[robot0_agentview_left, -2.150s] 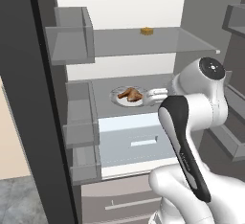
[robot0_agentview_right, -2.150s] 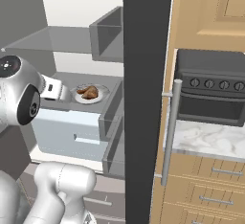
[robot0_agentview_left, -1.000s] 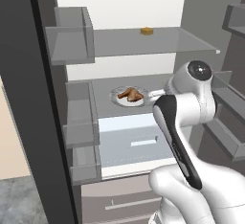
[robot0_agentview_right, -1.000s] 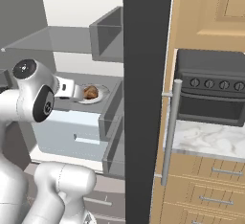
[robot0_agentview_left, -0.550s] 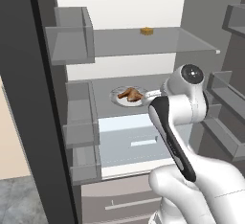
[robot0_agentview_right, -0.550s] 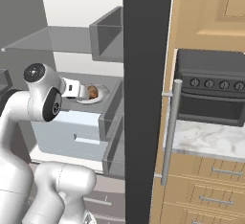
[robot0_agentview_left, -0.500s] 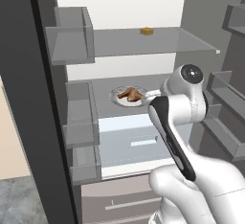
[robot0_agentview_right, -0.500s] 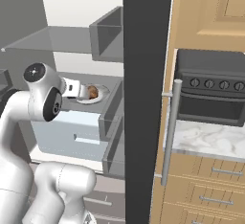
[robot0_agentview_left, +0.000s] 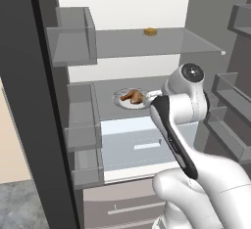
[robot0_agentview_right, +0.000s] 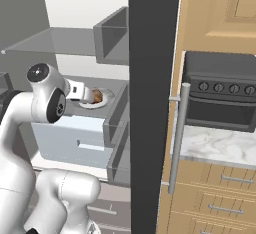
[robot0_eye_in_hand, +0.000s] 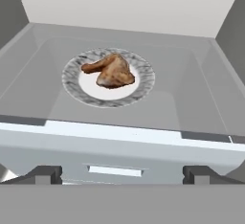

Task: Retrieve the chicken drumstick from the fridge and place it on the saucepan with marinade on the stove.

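The end effector (robot0_eye_in_hand: 122,174) stood with its jaws wide apart and nothing between them, at the front edge of a grey shelf (robot0_eye_in_hand: 191,103) inside the fridge (robot0_agentview_left: 29,101), facing the chicken drumstick (robot0_eye_in_hand: 110,71), which lay on a white plate (robot0_eye_in_hand: 143,82) farther back on that shelf

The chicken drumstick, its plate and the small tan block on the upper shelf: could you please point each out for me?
chicken drumstick (robot0_eye_in_hand: 112,71), hand view, on its meaty middle.
plate (robot0_eye_in_hand: 142,87), hand view, on its bare patterned rim.
small tan block (robot0_agentview_left: 150,32), left base view, on its front face.
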